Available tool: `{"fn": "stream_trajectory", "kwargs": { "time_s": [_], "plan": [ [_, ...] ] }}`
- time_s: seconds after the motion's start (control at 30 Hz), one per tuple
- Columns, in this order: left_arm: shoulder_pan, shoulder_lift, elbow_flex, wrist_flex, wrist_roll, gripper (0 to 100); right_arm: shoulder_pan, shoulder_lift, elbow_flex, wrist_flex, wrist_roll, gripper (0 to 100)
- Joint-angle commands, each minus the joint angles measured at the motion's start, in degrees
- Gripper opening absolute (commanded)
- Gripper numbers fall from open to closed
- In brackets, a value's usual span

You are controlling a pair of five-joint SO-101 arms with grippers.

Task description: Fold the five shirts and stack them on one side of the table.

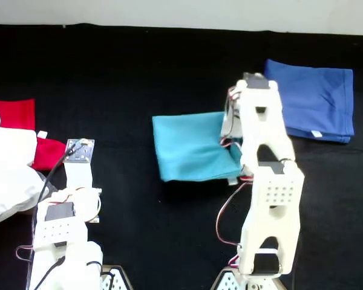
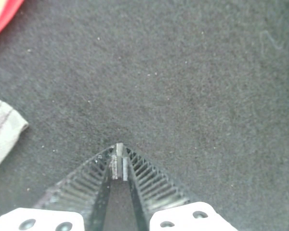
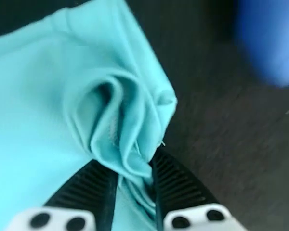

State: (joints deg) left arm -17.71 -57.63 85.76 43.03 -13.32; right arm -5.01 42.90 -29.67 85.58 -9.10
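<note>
A bunched fold of the teal shirt is clamped between the jaws of the right gripper, at the shirt's edge nearest the blue shirt. The teal shirt is spread near the middle of the black table, and the blue shirt is laid folded towards the far right corner, apart from it. The left gripper is clenched on nothing and held over bare table. A red shirt and a white shirt are piled at the table's left edge, near that gripper.
</note>
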Motion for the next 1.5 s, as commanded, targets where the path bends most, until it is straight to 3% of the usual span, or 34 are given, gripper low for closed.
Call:
{"fn": "stream_trajectory", "kwargs": {
  "time_s": [0.0, 0.17, 0.43, 0.73, 1.0, 1.1, 1.47],
  "plan": [
    [0.04, -0.75, -0.13, -0.97, 0.62, 1, 3.65, -5.14, -8.40, 1.01, 8.53, 0.6],
    [0.04, -0.75, -0.13, -0.97, 0.62, 1, 6.46, -7.08, -22.46, 6.29, 14.15, 0.6],
    [1.10, -0.75, -0.04, -0.97, 0.62, 1, 11.38, -7.08, -37.32, 6.29, 22.51, 0.6],
    [1.19, -0.75, -0.04, -0.97, 0.62, 1, 19.30, -6.90, -37.14, -3.38, 23.74, 0.5],
    [1.19, -0.75, -0.04, -0.97, 0.62, 1, 21.05, -4.97, -18.68, -14.11, 30.42, 0.5],
    [1.19, -0.75, -0.04, -0.97, 0.62, 1, 22.29, -0.75, -18.07, -17.27, 30.51, 0.5],
    [1.19, -0.75, 0.22, -0.97, 0.62, 1, 25.89, 6.11, -40.75, -18.86, 30.51, 0.5]
  ]
}}
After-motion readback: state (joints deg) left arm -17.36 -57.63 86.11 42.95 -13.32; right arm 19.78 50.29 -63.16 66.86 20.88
